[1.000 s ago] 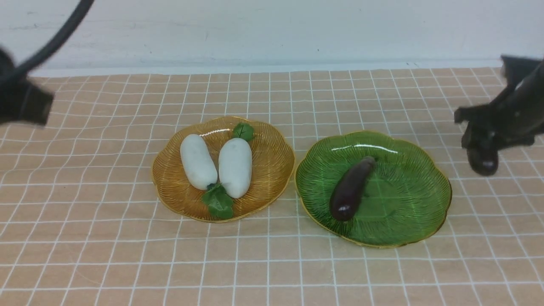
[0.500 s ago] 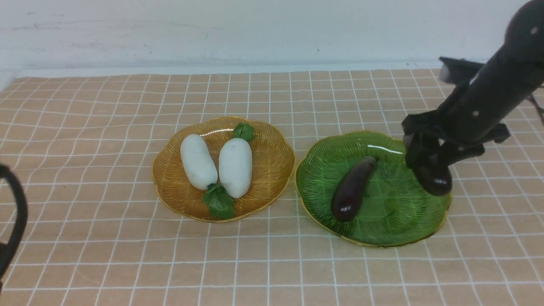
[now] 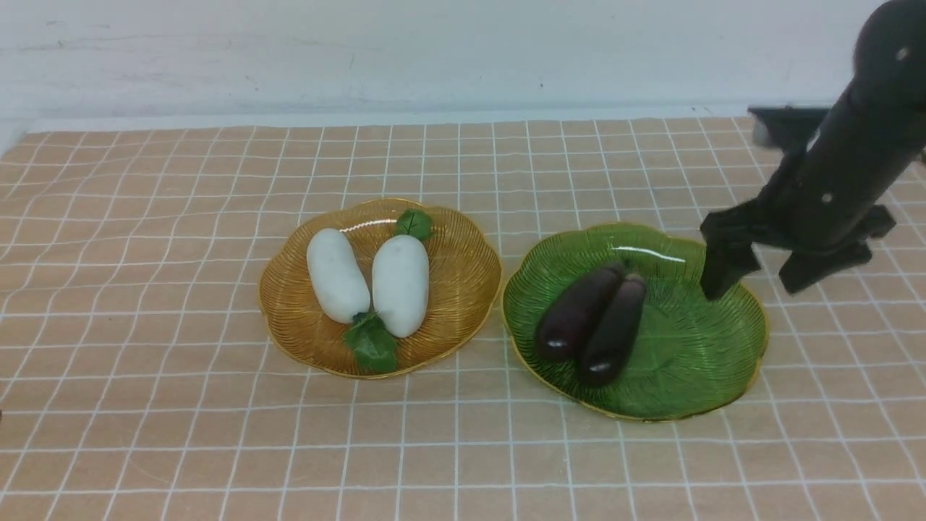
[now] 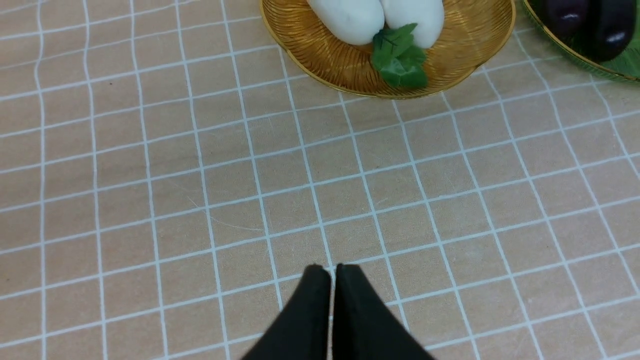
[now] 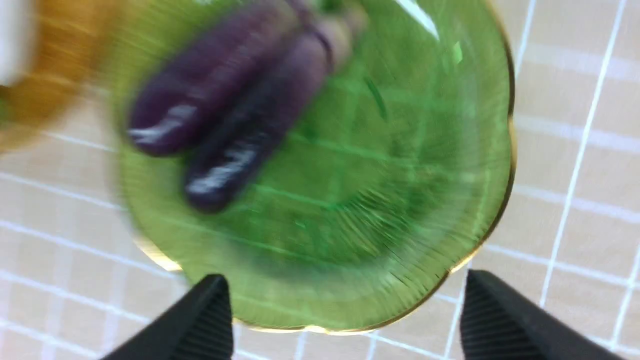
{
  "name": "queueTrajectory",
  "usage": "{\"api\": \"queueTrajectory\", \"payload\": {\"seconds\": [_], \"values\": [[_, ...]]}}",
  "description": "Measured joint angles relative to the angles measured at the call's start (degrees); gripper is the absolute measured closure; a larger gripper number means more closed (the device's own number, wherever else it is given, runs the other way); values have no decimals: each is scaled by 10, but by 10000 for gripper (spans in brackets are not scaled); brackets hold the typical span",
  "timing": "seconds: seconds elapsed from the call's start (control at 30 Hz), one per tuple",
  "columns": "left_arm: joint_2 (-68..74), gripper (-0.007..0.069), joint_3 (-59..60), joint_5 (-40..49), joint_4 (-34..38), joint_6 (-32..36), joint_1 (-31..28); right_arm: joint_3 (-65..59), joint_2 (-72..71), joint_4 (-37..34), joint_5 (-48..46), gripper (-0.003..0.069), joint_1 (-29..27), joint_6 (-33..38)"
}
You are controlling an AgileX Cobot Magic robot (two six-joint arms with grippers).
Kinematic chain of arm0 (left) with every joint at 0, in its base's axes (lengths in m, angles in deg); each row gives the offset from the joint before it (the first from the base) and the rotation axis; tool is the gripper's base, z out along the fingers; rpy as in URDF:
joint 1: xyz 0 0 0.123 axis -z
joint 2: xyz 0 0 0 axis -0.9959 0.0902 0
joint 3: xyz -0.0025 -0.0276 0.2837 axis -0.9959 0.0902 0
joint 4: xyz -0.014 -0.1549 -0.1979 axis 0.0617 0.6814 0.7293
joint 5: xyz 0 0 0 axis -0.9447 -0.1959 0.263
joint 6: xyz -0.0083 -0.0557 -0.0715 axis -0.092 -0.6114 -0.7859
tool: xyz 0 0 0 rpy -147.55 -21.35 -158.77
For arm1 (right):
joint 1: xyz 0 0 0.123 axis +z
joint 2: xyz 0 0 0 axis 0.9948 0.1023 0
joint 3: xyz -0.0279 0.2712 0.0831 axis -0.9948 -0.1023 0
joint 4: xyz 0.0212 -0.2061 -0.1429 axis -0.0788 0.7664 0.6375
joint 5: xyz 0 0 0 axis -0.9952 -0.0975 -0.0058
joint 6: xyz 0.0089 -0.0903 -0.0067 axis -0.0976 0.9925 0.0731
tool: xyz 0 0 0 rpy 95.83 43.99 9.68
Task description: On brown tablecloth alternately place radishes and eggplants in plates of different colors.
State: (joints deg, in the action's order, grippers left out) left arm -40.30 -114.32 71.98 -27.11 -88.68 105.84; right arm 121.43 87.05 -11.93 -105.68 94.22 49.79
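On the brown tablecloth [image 3: 181,405] the amber plate [image 3: 463,239] holds two white radishes [image 3: 337,275] [image 3: 400,284] side by side. The green plate [image 3: 694,340] holds two dark purple eggplants [image 3: 575,312] [image 3: 613,329] lying against each other. My right gripper [image 3: 752,288] hangs open and empty over that plate's right rim. The blurred right wrist view shows both eggplants [image 5: 200,100] [image 5: 250,140] ahead of the spread fingers [image 5: 210,310]. My left gripper [image 4: 332,267] is shut on nothing above bare cloth, on the near side of the amber plate [image 4: 325,60]. It is outside the front view.
A white wall [image 3: 434,58] runs along the far edge of the cloth. The two plates sit close together at mid-table, almost touching. The right arm [image 3: 861,145] slants down from the upper right.
The right gripper carried an eggplant from the right over the green plate, opened and let it go beside the first one, which shifted slightly left. The left arm left the front view.
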Motion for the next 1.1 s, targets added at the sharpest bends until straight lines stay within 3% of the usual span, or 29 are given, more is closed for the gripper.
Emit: {"api": "queueTrajectory", "payload": {"seconds": [0.23, 0.43, 0.63, 0.8, 1.1], "values": [[0, 628, 0, -2, -1, 0, 0, -3, -303, -20, 3, 352, 0, 50], [0, 628, 0, -11, -1, 0, 0, -174, -569, -21, 242, 532, 0, 54], [0, 628, 0, -23, -2, 0, 0, -476, -816, -21, 552, 596, 0, 54], [0, 628, 0, -44, -2, 0, 0, -575, -878, -21, 618, 610, 0, 65], [-49, 628, 2, -59, -41, 0, 0, -586, -879, -21, 649, 612, -1, 78]]}}
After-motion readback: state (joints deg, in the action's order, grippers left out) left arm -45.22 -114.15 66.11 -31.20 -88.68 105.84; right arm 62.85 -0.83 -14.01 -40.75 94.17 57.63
